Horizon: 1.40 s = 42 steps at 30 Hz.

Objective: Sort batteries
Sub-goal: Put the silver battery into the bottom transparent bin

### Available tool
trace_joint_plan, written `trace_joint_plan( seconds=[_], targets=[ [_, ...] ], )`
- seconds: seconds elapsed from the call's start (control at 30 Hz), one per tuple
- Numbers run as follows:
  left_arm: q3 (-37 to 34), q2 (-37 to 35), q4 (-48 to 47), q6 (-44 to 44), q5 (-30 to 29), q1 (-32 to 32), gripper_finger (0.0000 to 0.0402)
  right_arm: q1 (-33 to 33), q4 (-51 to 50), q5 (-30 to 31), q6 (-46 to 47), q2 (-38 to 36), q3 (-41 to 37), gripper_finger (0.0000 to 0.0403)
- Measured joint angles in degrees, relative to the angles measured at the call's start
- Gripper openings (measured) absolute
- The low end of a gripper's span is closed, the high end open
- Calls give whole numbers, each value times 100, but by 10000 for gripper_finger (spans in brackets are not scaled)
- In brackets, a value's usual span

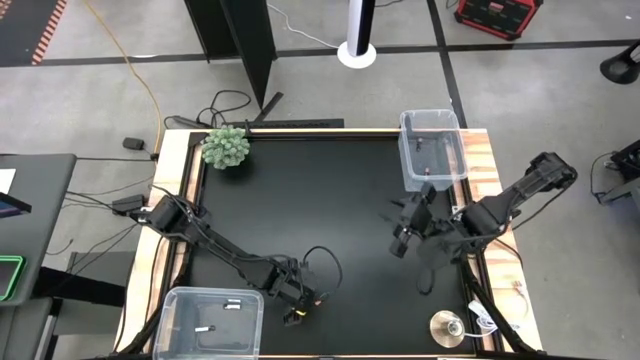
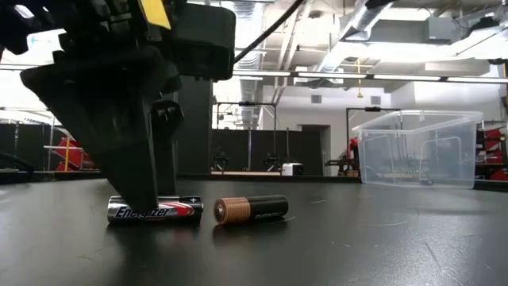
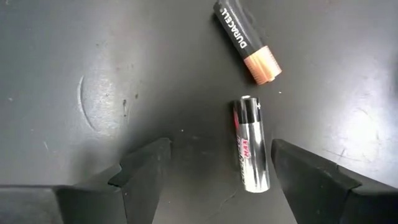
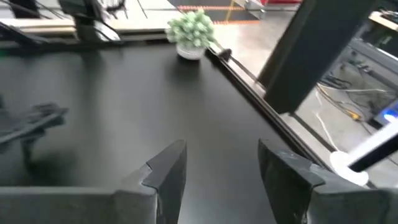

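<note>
Fingers of the left gripper [image 3: 214, 171] stood wide, straddling the silver battery [image 3: 250, 144] near the tabletop's front edge, its long axis running along the gap; the copper-tipped battery [image 3: 246, 41] lay just beyond. Right gripper [image 4: 221, 165] was moving, open, high above mid-table.
</note>
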Motion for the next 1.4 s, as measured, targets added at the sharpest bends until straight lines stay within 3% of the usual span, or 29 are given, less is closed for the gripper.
trace_joint_plan(
  seconds=[0.2,0.5,0.77,1.03,1.27,1.4],
  targets=[
    [0,64,-138,0,-192,-2,225,250,326,142,-2,-1,0,207],
    [-118,78,-223,31,-387,22,42,468,554,317,-2,0,0,207],
    [-40,86,-294,317,-346,57,37,462,552,382,0,0,0,207],
    [567,50,-511,1068,-345,25,37,462,530,379,0,0,0,207],
    [1008,-363,-1171,1469,-649,-39,37,530,526,379,2,1,0,207],
    [1069,-929,-960,2338,-680,-272,37,609,528,382,-22,97,0,207]
  ],
)
